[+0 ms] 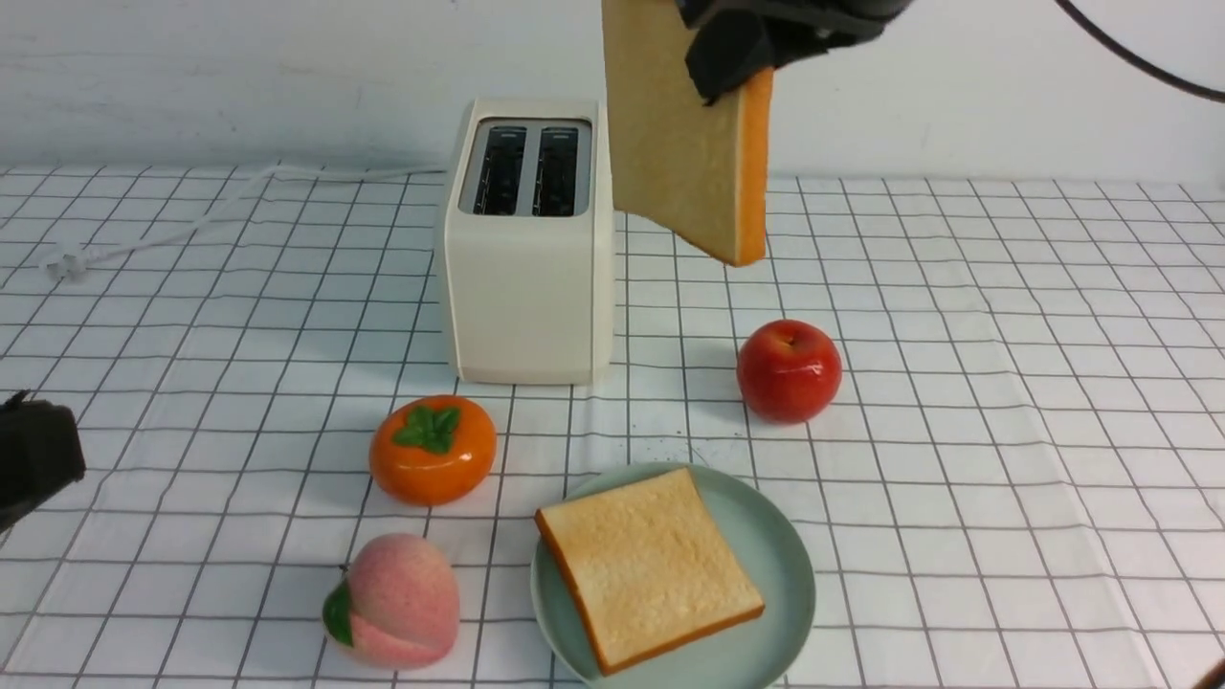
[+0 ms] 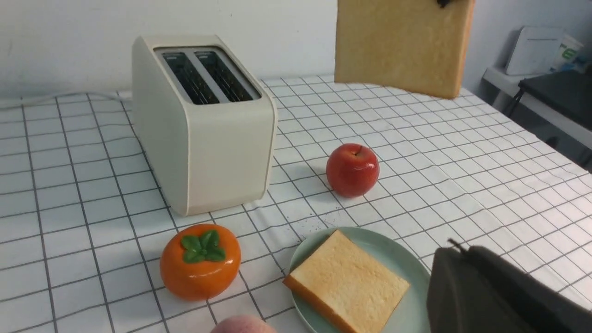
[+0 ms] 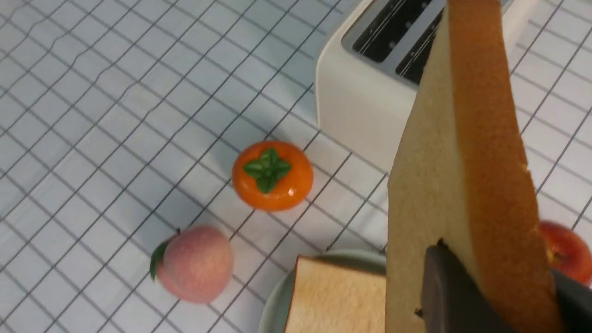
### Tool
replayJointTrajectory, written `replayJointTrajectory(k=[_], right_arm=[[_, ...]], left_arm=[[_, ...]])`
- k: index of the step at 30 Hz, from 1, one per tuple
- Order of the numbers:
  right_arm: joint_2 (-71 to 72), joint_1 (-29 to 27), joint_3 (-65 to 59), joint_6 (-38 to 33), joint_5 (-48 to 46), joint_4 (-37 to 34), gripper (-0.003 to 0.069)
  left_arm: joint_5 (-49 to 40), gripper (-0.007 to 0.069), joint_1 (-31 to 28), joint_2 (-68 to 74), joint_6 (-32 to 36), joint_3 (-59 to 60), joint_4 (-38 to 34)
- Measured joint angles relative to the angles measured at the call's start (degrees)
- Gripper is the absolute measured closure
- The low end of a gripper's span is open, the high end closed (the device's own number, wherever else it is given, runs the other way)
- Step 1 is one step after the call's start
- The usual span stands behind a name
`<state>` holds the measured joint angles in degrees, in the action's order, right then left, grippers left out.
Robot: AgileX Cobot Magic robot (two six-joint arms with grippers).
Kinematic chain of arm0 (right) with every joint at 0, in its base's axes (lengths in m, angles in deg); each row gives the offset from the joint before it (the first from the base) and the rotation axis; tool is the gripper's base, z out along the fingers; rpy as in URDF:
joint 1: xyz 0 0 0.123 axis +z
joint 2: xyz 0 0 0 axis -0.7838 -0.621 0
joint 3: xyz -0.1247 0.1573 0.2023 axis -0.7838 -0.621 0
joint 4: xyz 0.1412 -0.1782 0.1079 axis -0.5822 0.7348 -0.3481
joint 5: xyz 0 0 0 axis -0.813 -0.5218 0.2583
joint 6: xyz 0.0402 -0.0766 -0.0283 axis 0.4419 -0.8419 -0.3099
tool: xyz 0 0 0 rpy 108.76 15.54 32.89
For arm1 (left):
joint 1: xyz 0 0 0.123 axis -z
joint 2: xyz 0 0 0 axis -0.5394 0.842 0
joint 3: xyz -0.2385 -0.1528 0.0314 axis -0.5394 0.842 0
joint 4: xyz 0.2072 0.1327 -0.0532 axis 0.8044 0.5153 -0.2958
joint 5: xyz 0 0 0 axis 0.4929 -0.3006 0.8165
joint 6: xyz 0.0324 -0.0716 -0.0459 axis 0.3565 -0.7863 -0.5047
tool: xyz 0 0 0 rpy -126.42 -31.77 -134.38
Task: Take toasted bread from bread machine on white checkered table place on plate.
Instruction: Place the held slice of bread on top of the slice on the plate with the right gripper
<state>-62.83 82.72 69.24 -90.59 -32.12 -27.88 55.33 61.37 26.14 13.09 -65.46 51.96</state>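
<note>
1. The toast slice (image 1: 679,144) hangs upright in the air, above and just right of the bread machine (image 1: 526,277), clear of both slots and well above the white checkered table (image 1: 1005,383).
2. It looks light and fairly stiff, hanging flat from one edge without sagging. Its porous faces should give the pads some bite, but a hard squeeze would probably dent the crumb, so the crusted top edge is the sensible hold.
3. The right gripper (image 1: 742,67) pinches that top edge, one finger on each face.
4. The right arm reaches in from above, mostly out of frame, wrist pointing down.
5. The other slice (image 1: 651,565) lies flat on the plate (image 1: 785,574) and covers much of it, so the held slice will likely land overlapping it.
6. The left gripper (image 1: 38,459) sits low at the left edge, well apart, its jaws pressed together.
7. An apple (image 1: 789,370) stands right of the bread machine, behind the plate.
</note>
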Motion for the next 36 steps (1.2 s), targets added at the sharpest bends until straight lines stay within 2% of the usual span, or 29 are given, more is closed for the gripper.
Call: replayJointTrajectory(k=[2, 5, 9, 11, 12, 13, 14, 17, 18, 21, 31, 34, 36], right_arm=[[3.2, 0.0, -5.9, 0.0, 0.1, -1.0, 0.0554], [10.4, 0.0, -23.6, 0.8, 1.0, -4.6, 0.0554], [12.7, -0.4, -42.0, 0.3, 13.0, -12.5, 0.0554], [11.4, -0.9, -49.1, -2.6, 19.7, -19.4, 0.0554], [10.3, -1.4, -52.2, -6.4, 23.2, -24.3, 0.0554], [9.9, -1.5, -53.0, -7.1, 24.1, -25.1, 0.0554], [8.8, -2.0, -55.0, -11.3, 26.2, -31.1, 0.0554], [5.7, -3.3, -57.0, -22.4, 27.5, -43.7, 0.0554], [5.5, -3.4, -57.0, -22.9, 27.5, -43.7, 0.0554], [2.5, -5.3, -57.0, -30.3, 27.7, -51.6, 0.0554], [-1.6, -9.3, -57.2, -32.3, 28.1, -52.8, 0.0552], [-1.7, -9.3, -57.2, -32.3, 28.6, -51.5, 0.0513], [-1.8, -9.3, -57.2, -32.4, 28.9, -50.1, 0.0449]], left_arm=[[-0.2, 0.0638, 0.0, 0.0, 0.0, 0.0, 0.0], [-3.2, 0.0638, 0.0, 0.0, 0.0, 0.0, 0.0], [-7.4, 0.0638, 0.0, 0.0, 0.0, 0.0, 0.0], [-8.7, 0.0638, 0.0, 0.0, 0.0, 0.0, 0.0], [-9.4, 0.0638, 0.0, 0.0, 0.0, 0.0, 0.0], [-9.5, 0.0638, 0.0, 0.0, 0.0, 0.0, 0.0], [-9.9, 0.0638, 0.0, 0.0, 0.0, 0.0, 0.0], [-10.4, 0.0638, 0.0, 0.0, 0.0, 0.1, 0.0], [-10.4, 0.0638, 0.0, 0.0, 0.0, 0.1, 0.0], [-10.8, 0.0638, 0.0, 0.0, 0.0, 0.1, 0.0], [-13.0, 0.0638, 0.0, 0.0, -0.1, 0.1, 0.0], [-13.1, 0.0637, 0.0, 0.0, -0.2, 0.1, -0.1], [-13.1, 0.0637, 0.0, 0.0, -0.2, 0.1, -0.1]])
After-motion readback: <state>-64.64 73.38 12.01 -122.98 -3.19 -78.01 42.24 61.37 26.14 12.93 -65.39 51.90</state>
